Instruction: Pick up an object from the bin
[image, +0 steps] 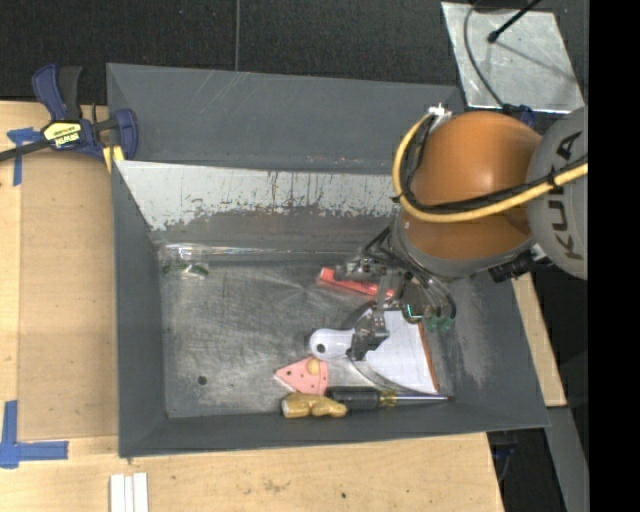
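While the arm (470, 185), with its orange cover, reaches into the grey bin (140, 330), the gripper (368, 338) hangs low over the upper left corner of a white pad (410, 362) that has a reddish strip down its right edge. Whether the gripper is apart or together cannot be told, since its dark tip blends with what lies under it. Nor can it be told whether anything is clamped in it. The pad lies flat on the bin's floor, close to the right wall and the near wall.

Just left of the pad lies a white spoon (325, 346) with a round end that has a small hole in it. Its other end runs toward the pad's corner and passes under the gripper, so it is unclear whether the two touch. Below and to the left of the pad, near the spoon's round end, sits a pink wedge (300, 377) with a pale patch on it. Along the pad's lower edge lies a screwdriver (372, 398) with a black handle and a grey metal shaft, close against the pad. Further left of the pad, at the end of the screwdriver's handle, rests a tan lumpy thing (310, 406), touching or nearly touching the wedge above it. To the pad's upper left, a flat red thing (348, 282) lies apart from the pad.
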